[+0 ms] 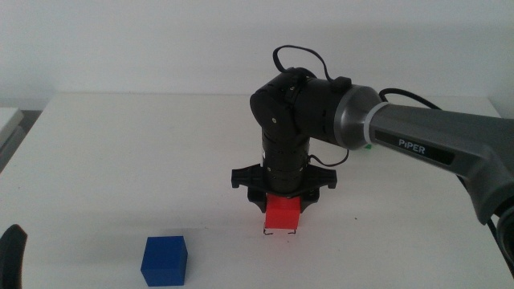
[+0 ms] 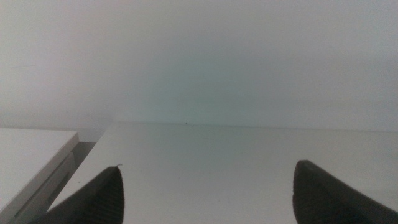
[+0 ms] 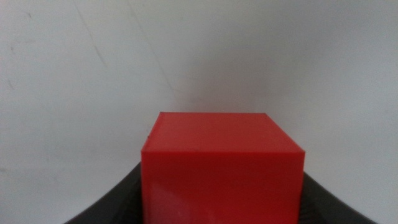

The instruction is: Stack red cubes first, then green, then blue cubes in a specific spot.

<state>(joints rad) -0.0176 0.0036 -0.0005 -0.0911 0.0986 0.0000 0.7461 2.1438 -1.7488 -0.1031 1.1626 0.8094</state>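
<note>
My right gripper (image 1: 283, 205) reaches down from the right arm, shut on the red cube (image 1: 283, 217). The cube's base hovers just above the specific spot, whose black corner marks (image 1: 266, 234) show at its bottom edge. In the right wrist view the red cube (image 3: 221, 168) fills the space between the dark jaws. The blue cube (image 1: 164, 260) lies on the table to the front left. A sliver of the green cube (image 1: 369, 146) shows behind the right arm. My left gripper (image 2: 205, 199) is open and empty, waiting at the front left edge (image 1: 12, 255).
The white table (image 1: 120, 160) ends at a pale wall at the back. A white side surface (image 2: 31, 155) stands beside the table's left edge.
</note>
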